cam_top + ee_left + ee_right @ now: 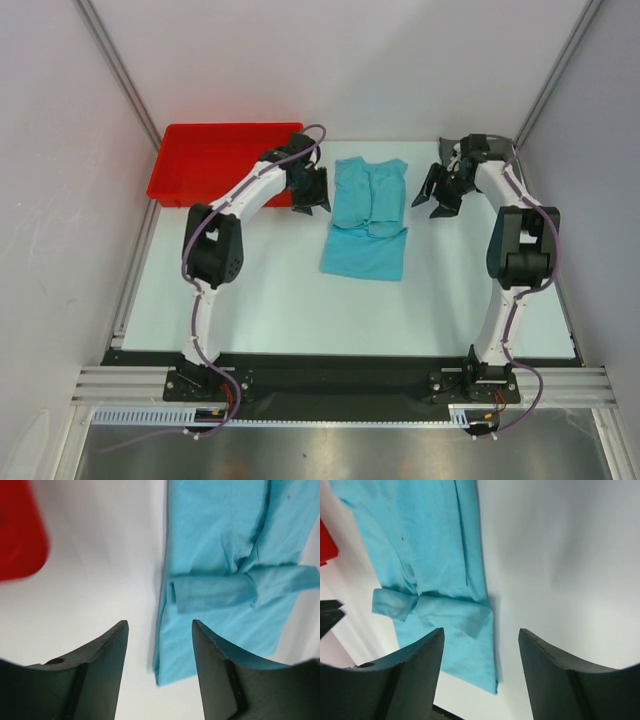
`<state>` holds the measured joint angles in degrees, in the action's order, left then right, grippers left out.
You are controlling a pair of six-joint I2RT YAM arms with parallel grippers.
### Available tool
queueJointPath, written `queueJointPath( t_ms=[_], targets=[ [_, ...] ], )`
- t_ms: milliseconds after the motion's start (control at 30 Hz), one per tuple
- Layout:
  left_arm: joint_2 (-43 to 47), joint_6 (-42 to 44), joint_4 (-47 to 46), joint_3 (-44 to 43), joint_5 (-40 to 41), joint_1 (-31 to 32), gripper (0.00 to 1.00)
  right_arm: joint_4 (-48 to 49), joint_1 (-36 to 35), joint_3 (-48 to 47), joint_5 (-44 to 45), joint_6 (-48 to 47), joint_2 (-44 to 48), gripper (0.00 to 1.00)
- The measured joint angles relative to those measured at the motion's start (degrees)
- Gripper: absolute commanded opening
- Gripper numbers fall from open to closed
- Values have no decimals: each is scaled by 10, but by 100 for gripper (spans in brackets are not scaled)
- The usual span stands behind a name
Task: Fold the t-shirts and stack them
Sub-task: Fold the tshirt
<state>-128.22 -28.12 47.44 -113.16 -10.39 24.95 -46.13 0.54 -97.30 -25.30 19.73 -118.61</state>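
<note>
Turquoise t-shirt (pixel 367 215) lies on the pale desk (pixel 270 300), sleeves folded inward, between the left jaws and right jaws, both spread, empty.

Bright, diffuse light comes from above and shadows are faint. The turquoise t-shirt (pixel 420 540) casts a thin shadow on its 9 o'clock side. The red tray (pixel 20 530), at 10 o'clock, is blurred.

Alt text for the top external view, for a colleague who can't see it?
A turquoise t-shirt, sides folded inward into a long strip, lies on the white table between the left gripper and right gripper, both open and holding nothing. A red tray sits at the table's far left.
</note>
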Motion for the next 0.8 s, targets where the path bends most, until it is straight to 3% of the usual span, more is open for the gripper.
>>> queueJointPath(
  t_ms=[133, 300, 500, 800],
  targets=[
    [99, 23, -7, 77, 26, 5, 52, -2, -9, 47, 25, -3, 69, 60],
    [213, 33, -50, 205, 7, 34, 38, 43, -120, 163, 67, 34, 155, 50],
    [193, 24, -119, 263, -30, 96, 35, 100, -249, 209, 172, 101, 144, 48],
    [189, 21, -148, 298, -27, 93, 35, 109, -285, 154, 308, 118, 51, 47]
  ],
)
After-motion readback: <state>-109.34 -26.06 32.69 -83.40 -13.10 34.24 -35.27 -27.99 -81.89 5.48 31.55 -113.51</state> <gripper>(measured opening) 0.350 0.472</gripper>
